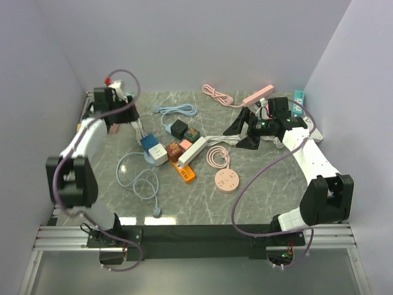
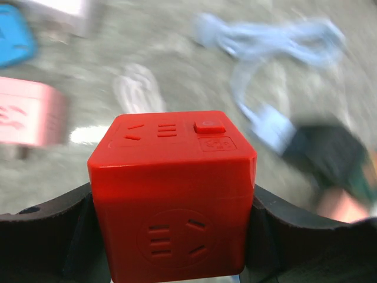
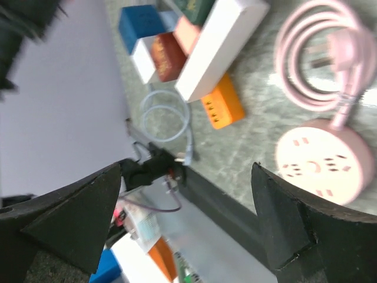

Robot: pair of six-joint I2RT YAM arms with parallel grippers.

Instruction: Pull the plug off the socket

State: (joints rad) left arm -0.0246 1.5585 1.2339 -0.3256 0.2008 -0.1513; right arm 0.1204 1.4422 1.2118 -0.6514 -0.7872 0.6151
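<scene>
Top view looks down on the whole table [image 1: 202, 206]; left wrist sits close on the red cube [image 2: 174, 194]; right wrist, tilted, shares top's pink socket [image 3: 323, 158].

Two arms stood at the table, the left arm [image 1: 86, 142] and the right arm [image 1: 310, 157]. There was one red cube socket [image 2: 174, 194]. One long white strip [image 1: 192, 150] lay mid-table. From it, one orange strip [image 1: 186, 173] lay at six o'clock, one round pink socket [image 1: 226, 181] at four and one pink strip [image 1: 258, 94] at one. The small cube sockets [image 1: 174, 149] at ten numbered six. There were two pink cables, the coiled pink cable [image 1: 209, 157] and the bundled pink cable [image 1: 215, 93]. There were also two pale blue cables, the far blue cable [image 1: 181, 110] and the near blue cable [image 1: 158, 212].
</scene>
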